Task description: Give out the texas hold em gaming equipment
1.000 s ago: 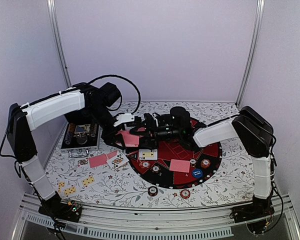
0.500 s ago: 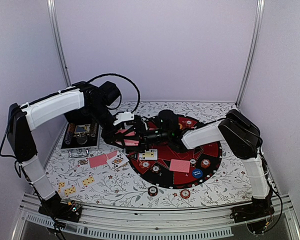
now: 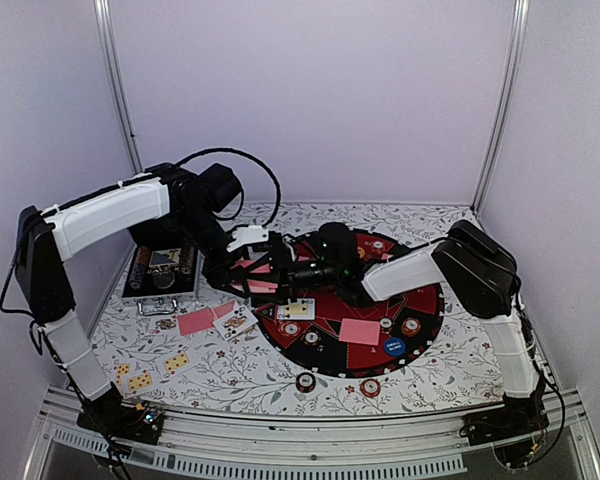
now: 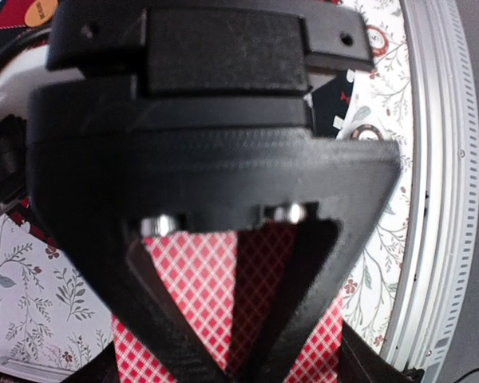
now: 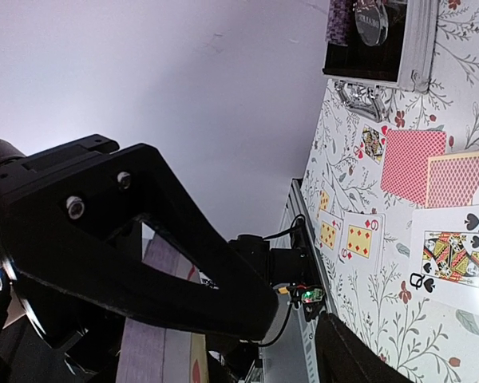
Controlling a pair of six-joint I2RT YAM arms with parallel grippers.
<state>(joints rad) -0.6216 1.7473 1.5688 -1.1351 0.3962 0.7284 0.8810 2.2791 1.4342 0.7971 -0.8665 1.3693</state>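
Edged right gripper (image 3: 282, 268) left at deck (image 4: 195, 271), clamped tight in left gripper (image 3: 250, 272); right jaws' grip unclear. Loose cards (image 3: 195, 321) lower left.

Pale purple walls (image 3: 310, 100) stand all around. Two silver poles (image 3: 115, 90) go up at the back. The worktop (image 3: 230, 375) has a leafy white cover.

The left tool (image 3: 248, 266) grips a small stack of pink-backed cards (image 3: 262, 284) over the left rim of the round mat (image 3: 427, 300). The right tool (image 3: 286, 269) reaches across the mat to that stack, but its jaws are too dark to read. A blue disc (image 3: 395, 348) lies on the mat. Two chips (image 3: 306, 381) lie on the desk (image 3: 465, 350) before it.
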